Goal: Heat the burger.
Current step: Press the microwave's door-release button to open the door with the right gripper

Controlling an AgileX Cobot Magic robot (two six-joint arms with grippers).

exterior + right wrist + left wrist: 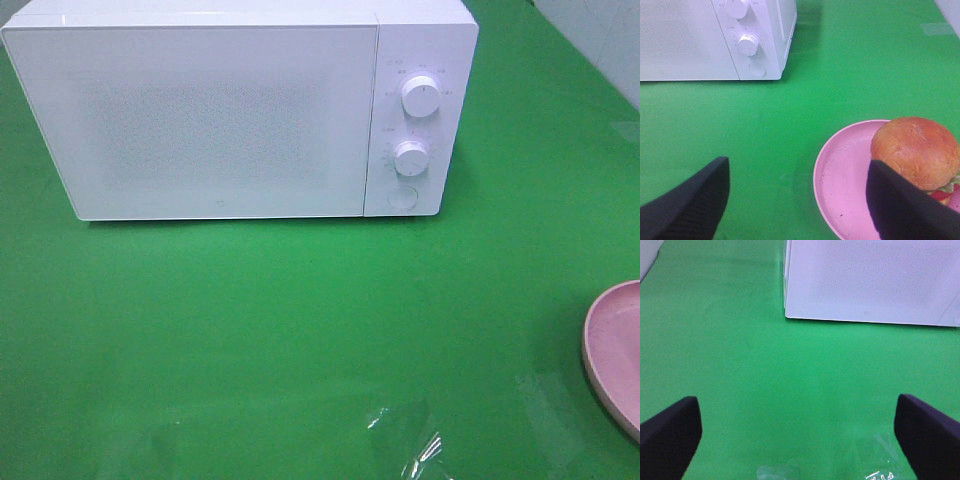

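Observation:
The burger, with a golden-brown bun and a bit of lettuce and red filling, sits on a round pink plate. In the high view only the plate's edge shows at the right border; the burger is out of that view. A white microwave stands at the back with its door shut and two knobs above a round button. It also shows in the left wrist view and in the right wrist view. My right gripper is open, above the plate's near side. My left gripper is open and empty over the green cloth.
A green cloth covers the table. A clear plastic wrinkle lies on it near the front edge and shows in the left wrist view. Neither arm shows in the high view.

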